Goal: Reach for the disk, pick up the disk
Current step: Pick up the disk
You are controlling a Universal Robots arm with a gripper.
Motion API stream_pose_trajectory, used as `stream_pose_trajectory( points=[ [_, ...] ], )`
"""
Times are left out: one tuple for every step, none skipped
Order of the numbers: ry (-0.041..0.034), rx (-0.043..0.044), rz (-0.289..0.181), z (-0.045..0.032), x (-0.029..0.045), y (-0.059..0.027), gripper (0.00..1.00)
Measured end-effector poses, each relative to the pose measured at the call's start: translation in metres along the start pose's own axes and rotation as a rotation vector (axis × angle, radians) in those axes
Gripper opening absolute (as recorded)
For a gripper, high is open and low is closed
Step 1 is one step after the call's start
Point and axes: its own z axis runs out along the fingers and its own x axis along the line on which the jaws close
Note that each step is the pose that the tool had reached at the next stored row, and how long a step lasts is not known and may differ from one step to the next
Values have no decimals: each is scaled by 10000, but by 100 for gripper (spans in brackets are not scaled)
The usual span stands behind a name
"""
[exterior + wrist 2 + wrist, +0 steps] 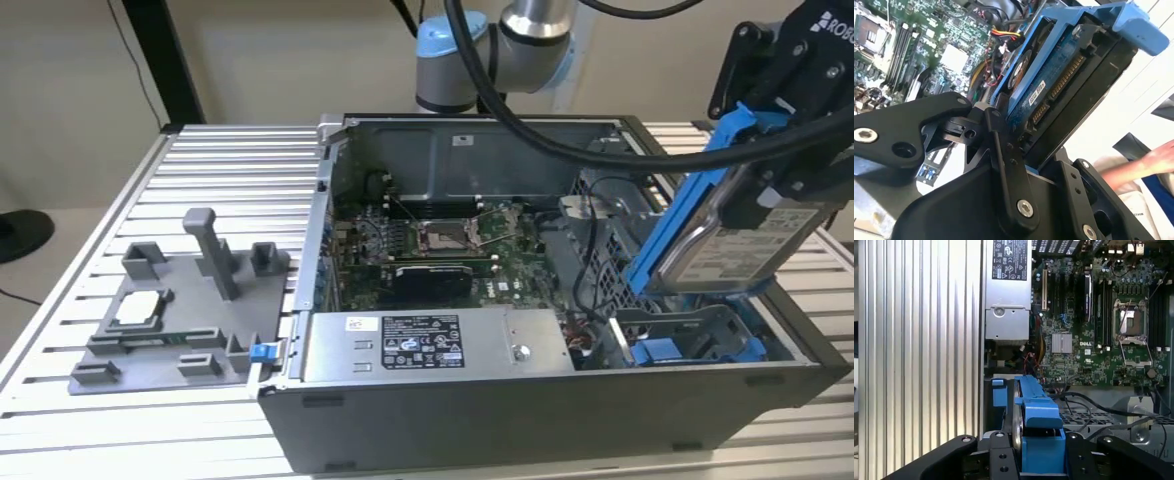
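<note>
Gripping the disk (747, 235) above the open computer case (534, 400), the jaws pinch its blue rails; a ribbed metal desk (200, 160) stretches beneath.

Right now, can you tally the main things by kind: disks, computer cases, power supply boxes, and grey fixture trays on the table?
Disk, held in the pincer: 1
Computer case: 1
Power supply box: 1
Grey fixture tray: 1
Total: 4
</note>
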Motion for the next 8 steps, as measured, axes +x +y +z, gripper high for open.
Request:
stream_pose_trajectory(
  points=[
    [-2,0,0,-1,10,-7,0],
    [-13,0,0,-2,12,-10,0],
    [-25,0,0,-2,12,-11,0],
    [-27,0,0,-2,12,-11,0],
    [-30,0,0,-2,12,-11,0],
    [-31,0,-1,-2,12,-11,0],
    [-32,0,-1,-1,12,-11,0],
    [-32,0,-1,-2,12,-11,0]
  ],
)
